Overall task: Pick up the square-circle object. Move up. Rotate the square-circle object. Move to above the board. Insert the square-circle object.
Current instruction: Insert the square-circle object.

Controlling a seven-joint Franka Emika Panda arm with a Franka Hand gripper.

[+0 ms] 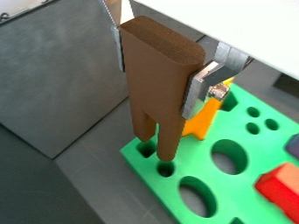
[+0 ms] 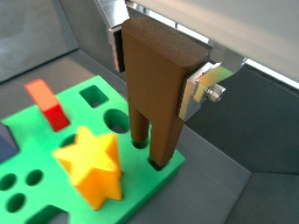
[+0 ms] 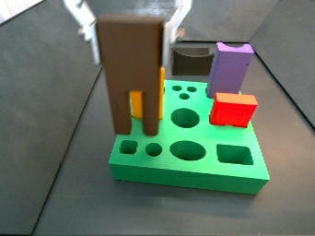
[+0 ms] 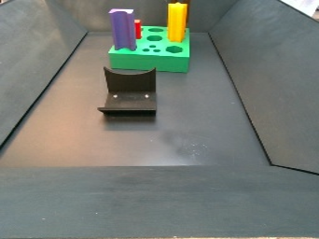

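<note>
Square-circle object (image 1: 156, 83) is hanging upright, its prong legs still above holes at the corner of the board (image 1: 222, 194), so only the final insertion seems left. The gripper (image 2: 160, 63) is pointing downward above the board, its fingers (image 2: 201, 90) pinching the object's upper sides.

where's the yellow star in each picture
Wrist view: yellow star mostly hidden behind the square-circle object clamped in the gripper.
Wrist view: in the open, beside the object's legs.
Side view: slivers behind the object.
Side view: far back, upright.
Shared landmark: the green board it stands in.
</note>
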